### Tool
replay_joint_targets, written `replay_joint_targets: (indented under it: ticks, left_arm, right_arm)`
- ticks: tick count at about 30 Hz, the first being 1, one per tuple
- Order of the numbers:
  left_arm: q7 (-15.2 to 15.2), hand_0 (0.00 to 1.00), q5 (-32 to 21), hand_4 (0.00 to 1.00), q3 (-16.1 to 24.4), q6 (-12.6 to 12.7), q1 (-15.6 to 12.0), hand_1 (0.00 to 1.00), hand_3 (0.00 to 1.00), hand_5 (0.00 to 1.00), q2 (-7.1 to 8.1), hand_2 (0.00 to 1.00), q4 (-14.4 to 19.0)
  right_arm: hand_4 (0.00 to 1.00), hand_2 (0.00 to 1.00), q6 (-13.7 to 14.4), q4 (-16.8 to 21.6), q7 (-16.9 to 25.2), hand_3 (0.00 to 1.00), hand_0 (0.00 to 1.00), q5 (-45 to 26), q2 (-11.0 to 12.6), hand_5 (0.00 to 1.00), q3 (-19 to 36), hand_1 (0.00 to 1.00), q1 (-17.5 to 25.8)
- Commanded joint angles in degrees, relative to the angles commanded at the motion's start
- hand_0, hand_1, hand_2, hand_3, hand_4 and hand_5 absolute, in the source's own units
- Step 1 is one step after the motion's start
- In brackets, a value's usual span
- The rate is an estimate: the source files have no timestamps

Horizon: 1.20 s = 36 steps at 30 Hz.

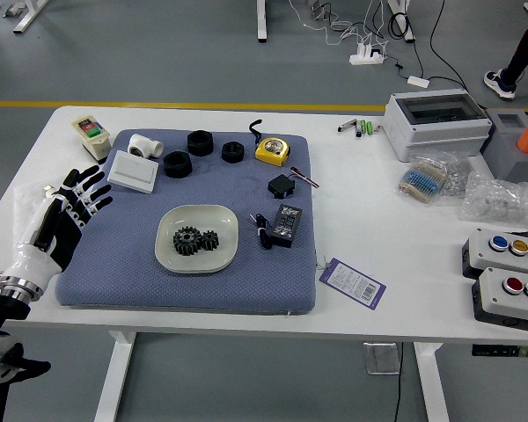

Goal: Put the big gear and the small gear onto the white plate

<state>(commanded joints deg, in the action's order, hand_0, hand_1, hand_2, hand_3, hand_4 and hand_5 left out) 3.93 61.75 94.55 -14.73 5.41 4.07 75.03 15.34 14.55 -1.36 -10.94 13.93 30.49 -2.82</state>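
Observation:
My left hand (86, 195) is over the left edge of the blue mat, its fingers spread and holding nothing, well to the left of the white plate. The big black gear (187, 241) lies on the white plate (196, 263), left of its middle. Right beside it on the plate is the small black gear (210, 240).
On the blue mat (246, 290) are black rings (178, 164), a white switch panel (133, 172), a yellow tape measure (272, 150) and a black adapter (286, 225). Button boxes (512, 255) stand at the right. A person's leg and shoes (502, 83) show at the top right.

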Motion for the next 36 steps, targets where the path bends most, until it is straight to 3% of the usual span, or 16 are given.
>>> replay_joint_targets:
  ticks: [36]
  left_arm:
    - [0.14, 0.862, 0.90, 0.875, 0.34, -0.18, -0.58, 0.884, 0.862, 0.867, 0.18, 0.938, 0.69]
  right_arm:
    - [0.795, 0.748, -0.10, 0.15, -0.19, 0.566, 0.710, -0.32, -0.36, 0.660, -1.45, 0.716, 0.48]
